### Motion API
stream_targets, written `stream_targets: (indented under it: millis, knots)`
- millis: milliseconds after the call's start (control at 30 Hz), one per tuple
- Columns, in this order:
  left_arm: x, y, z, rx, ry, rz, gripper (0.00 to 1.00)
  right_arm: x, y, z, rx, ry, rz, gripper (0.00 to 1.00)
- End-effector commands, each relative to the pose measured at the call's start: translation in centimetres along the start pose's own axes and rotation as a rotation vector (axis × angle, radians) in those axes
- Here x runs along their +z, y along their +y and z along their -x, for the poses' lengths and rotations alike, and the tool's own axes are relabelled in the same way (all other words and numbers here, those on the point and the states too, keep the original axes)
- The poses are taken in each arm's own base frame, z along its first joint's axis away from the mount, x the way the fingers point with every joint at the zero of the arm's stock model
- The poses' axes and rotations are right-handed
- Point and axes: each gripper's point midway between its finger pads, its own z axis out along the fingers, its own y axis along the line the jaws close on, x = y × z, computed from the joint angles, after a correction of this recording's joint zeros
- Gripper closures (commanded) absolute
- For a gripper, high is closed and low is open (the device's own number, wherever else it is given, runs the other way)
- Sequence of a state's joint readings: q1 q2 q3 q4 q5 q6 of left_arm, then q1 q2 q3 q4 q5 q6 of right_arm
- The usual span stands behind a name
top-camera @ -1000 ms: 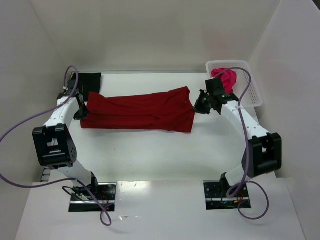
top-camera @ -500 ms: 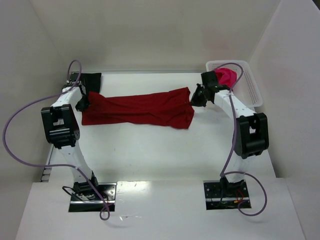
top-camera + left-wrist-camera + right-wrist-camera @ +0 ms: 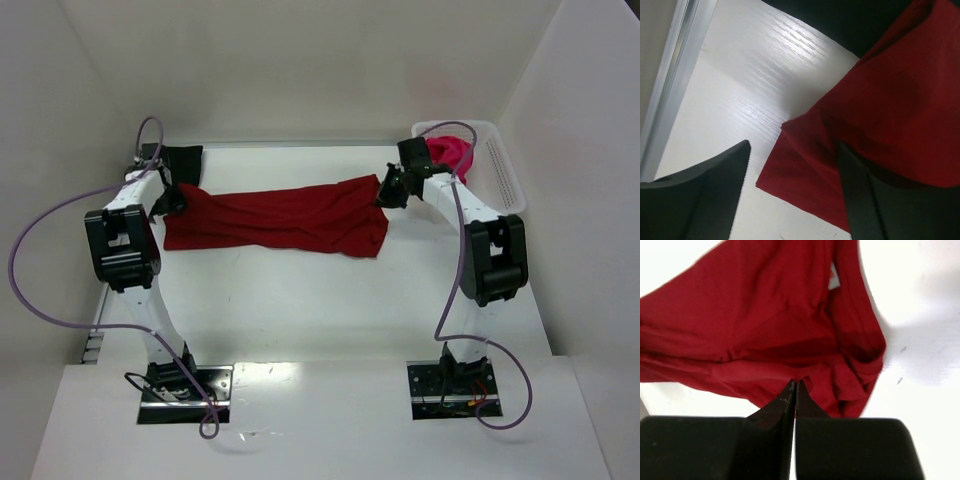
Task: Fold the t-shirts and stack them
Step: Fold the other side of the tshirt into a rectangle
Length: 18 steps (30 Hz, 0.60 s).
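White laminate table (image 3: 300, 300) carries everything. Across its far half lies the soft dark crimson red t-shirt (image 3: 280, 218), stretched sideways as a flattened band between the two arms. Over the last second it has slid a little away from the arm bases and its wrinkles have pulled straighter. At the far right corner stands the white plastic lattice basket (image 3: 505, 180), and in its left end the bright magenta-pink t-shirt (image 3: 458, 155) sits bunched, not yet laid out. At the far left corner a folded-looking black t-shirt (image 3: 182, 160) lies flat, just beside the red one's left end. The left gripper (image 3: 172, 200) has just let go: a moment ago it was clamped on the red cloth's left end. Now the wrist view shows its jaws standing wide, with the cloth's corner lying loose on the table between them. The right gripper (image 3: 388, 190) is pressed tight together with its tips right at the red hem. Whether a pinch of cloth sits between them I cannot tell. By my reading the spreading-out is ending on the left side and a fold should come next. Stacking, and the pink shirt in the basket, are still to be done.
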<state>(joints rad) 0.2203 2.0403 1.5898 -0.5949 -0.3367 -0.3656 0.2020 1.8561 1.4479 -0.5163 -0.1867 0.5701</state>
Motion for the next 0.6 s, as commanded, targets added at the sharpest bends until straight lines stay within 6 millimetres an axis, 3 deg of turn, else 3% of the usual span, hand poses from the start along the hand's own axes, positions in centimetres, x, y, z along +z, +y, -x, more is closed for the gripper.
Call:
stream_targets:
  millis: [0, 67, 100, 167, 333, 433, 567]
  knots:
    - [-3.0, 0.1, 3.0, -0.029, -0.093, -0.045, 0.2, -0.5, 2.1, 2.8, -0.041, -0.065, 0.074, 1.0]
    - [-5.0, -0.6, 3.9, -0.03, -0.131, -0.083, 0.14, -0.7, 2.8, 3.5, -0.055, -0.075, 0.094, 1.0]
    - [-5.6, -1.5, 3.1, -0.009, -0.127, -0.107, 0.06, -0.9, 3.4, 3.7, -0.058, -0.077, 0.112, 1.0]
    - [-7.9, -1.9, 3.3, 0.001, -0.169, -0.119, 0.0, -0.5, 4.0, 4.3, -0.061, -0.076, 0.13, 1.0]
    - [-11.8, -3.2, 2.7, 0.011, -0.202, -0.242, 0.0, 0.1, 5.5, 5.1, -0.058, -0.05, 0.18, 1.0]
    - [-13.1, -4.9, 1.0, 0.072, -0.18, -0.366, 0.0, 1.4, 5.5, 4.9, -0.044, -0.019, 0.185, 1.0]
    - [-13.2, -7.0, -1.5, 0.116, -0.14, -0.472, 0.0, 4.0, 4.5, 3.4, -0.023, 0.041, 0.153, 1.0]
